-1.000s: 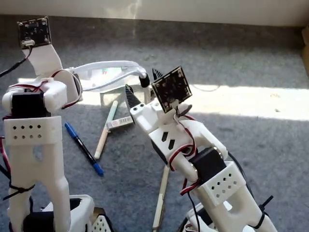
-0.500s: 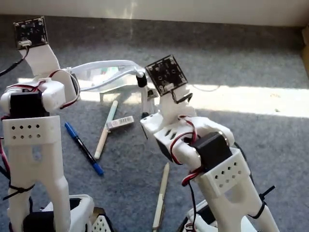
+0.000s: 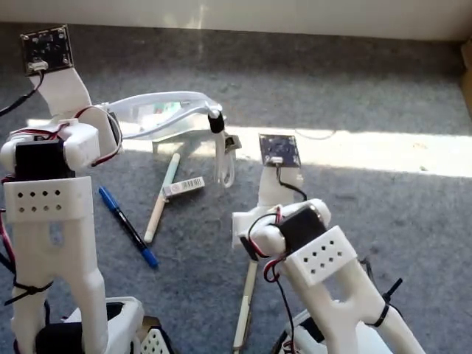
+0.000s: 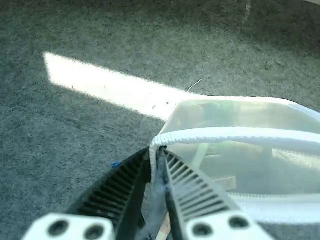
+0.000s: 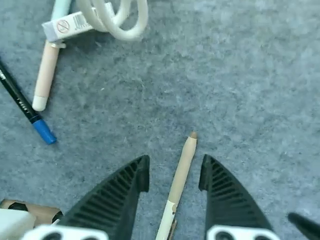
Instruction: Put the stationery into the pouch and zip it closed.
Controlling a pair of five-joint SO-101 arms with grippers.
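Roughly, big to small. Grey desk (image 3: 383,96) under everything, sun strip across far part. Clear pouch (image 3: 158,118) lifted off desk at far side, pinched at zip-edge corner by left tool (image 4: 157,155), jaws clamped tight on white rim. Prob. held so to keep mouth up & gaping for loading. White strap loop (image 3: 223,168) dangling from zip end, just beside labelled white box (image 3: 161,195). Right tool (image 5: 174,165) part open, pointed down over cream pencil (image 5: 182,157), one finger either side, no contact visible. Looks lined up for a pick. Blue pen (image 3: 127,227) flat on desk by left arm, well apart from pencil. Judged stage: early. Four items outside pouch, sth greenish inside, can't tell what. Zip not closed.
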